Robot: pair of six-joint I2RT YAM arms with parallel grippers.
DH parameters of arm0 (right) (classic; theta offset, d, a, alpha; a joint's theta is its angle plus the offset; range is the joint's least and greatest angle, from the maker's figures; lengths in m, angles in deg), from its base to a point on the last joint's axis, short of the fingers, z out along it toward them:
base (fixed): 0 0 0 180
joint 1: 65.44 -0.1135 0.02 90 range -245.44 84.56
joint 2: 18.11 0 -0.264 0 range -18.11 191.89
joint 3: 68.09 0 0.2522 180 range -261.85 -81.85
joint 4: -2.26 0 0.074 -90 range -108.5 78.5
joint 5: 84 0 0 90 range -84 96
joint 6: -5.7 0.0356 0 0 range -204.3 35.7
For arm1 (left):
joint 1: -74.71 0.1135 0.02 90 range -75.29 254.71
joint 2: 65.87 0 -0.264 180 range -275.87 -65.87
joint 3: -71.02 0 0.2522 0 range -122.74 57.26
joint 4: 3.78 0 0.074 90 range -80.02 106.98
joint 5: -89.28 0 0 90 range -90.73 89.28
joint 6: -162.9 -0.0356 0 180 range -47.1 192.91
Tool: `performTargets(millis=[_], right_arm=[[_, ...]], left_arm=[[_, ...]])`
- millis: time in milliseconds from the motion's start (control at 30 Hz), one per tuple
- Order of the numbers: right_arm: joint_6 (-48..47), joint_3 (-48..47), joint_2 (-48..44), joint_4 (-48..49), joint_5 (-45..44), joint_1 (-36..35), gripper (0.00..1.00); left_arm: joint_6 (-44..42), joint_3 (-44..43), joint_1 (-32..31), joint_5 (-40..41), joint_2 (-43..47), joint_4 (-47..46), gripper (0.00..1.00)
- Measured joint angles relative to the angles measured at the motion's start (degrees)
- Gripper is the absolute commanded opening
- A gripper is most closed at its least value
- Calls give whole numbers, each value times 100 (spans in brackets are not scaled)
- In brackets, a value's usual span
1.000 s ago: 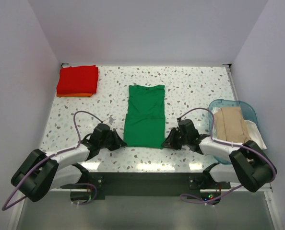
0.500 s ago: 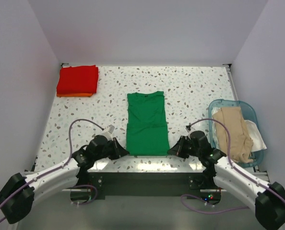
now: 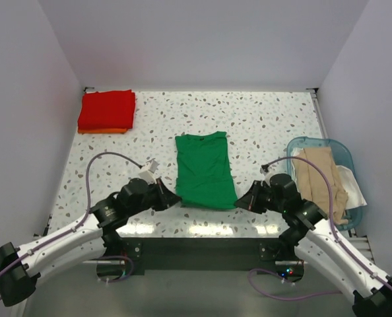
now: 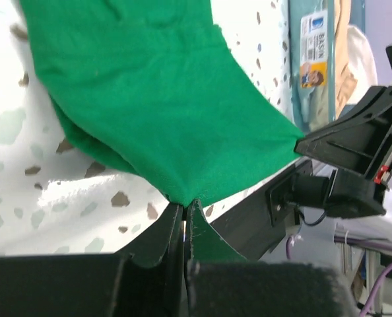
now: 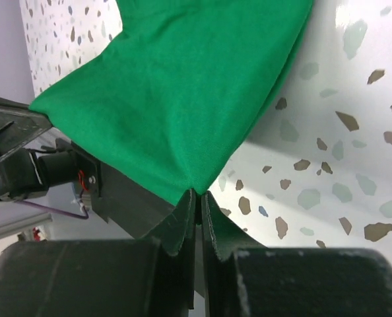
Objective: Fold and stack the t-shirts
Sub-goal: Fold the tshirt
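The green t-shirt [image 3: 204, 168] lies lengthwise in the middle of the speckled table, its near hem lifted off the surface. My left gripper [image 3: 176, 200] is shut on the hem's left corner [image 4: 181, 197]. My right gripper [image 3: 239, 203] is shut on the right corner [image 5: 197, 188]. The cloth stretches taut between them in both wrist views. A folded red t-shirt [image 3: 106, 109] rests on an orange one [image 3: 102, 131] at the far left corner. A beige t-shirt [image 3: 321, 175] and a white one [image 3: 354, 188] lie in the blue basket [image 3: 300, 145].
The translucent blue basket stands at the table's right edge, close to my right arm. The table's near edge and black mounting bar [image 3: 202, 247] lie just under the lifted hem. White walls enclose the table on three sides.
Both arms pulled back toward the near edge and the right gripper shut on the hem. Now both grippers have lifted the near hem and started carrying it up and forward.
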Motion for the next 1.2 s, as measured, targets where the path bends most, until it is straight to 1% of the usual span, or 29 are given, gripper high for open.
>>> performTargets(millis=[167, 300, 400, 467, 667, 867, 1067, 1200], right_arm=[[-258, -831, 542, -251, -326, 0, 2], [-455, -1482, 1139, -243, -564, 0, 1], [-586, -1873, 1722, -168, -669, 22, 1], [-658, -2076, 2116, -111, -717, 55, 1], [-835, -2721, 3128, 63, -726, 284, 1], [-953, -3388, 4216, 356, -531, 758, 0], [-994, -4068, 5331, 597, -107, 1298, 0], [-1025, -4913, 6304, 634, 190, 1593, 0]], left_arm=[[-144, -787, 2, 361, -542, 199, 0], [-249, -1248, 22, 634, -911, 326, 0], [-356, -1580, 149, 754, -1224, 393, 0], [-452, -1751, 352, 739, -1443, 389, 0], [-675, -2144, 1220, 385, -2249, 269, 0], [-826, -2667, 1635, -59, -3117, 37, 0], [-940, -3311, 2240, -599, -4135, -297, 0], [-964, -3969, 2645, -997, -5023, -452, 0]])
